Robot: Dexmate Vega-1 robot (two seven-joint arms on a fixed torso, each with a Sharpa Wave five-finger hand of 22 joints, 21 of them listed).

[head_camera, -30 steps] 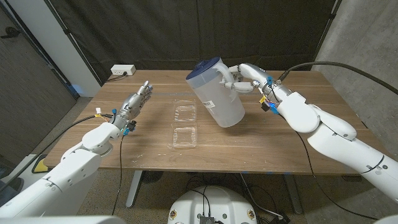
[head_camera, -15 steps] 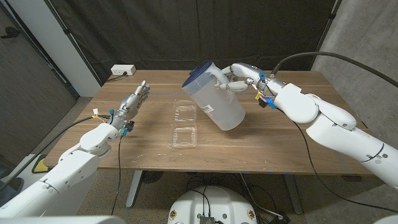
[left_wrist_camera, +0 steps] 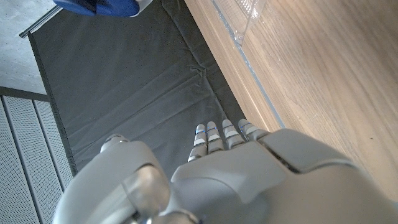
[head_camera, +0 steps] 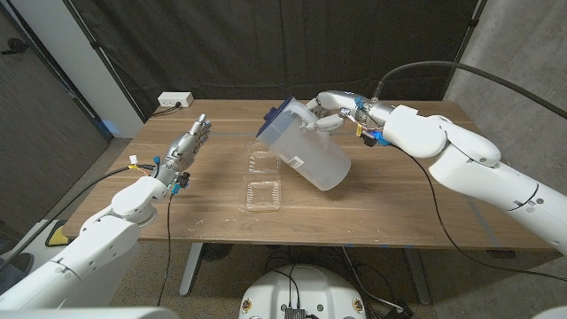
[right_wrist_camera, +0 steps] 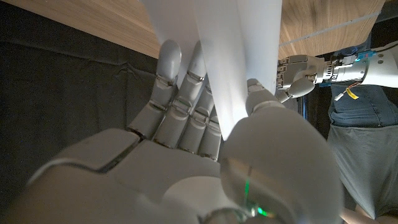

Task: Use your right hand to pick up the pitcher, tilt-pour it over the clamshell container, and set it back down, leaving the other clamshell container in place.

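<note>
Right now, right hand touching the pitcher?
Touching. In the right wrist view the right hand wraps its fingers and thumb around the pitcher handle, no gap.

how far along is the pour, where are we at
Done: the right hand has the pitcher by its handle, lifted off the table. In hand: the pitcher is tilted, its blue lid toward the two clamshell containers, over the far clamshell container. Left: finish the tilt-pour and set it down. The near clamshell container lies apart; the left hand holds nothing.

Translucent white pitcher [head_camera: 310, 152] with blue lid; clear clamshell containers [head_camera: 263, 180].
</note>
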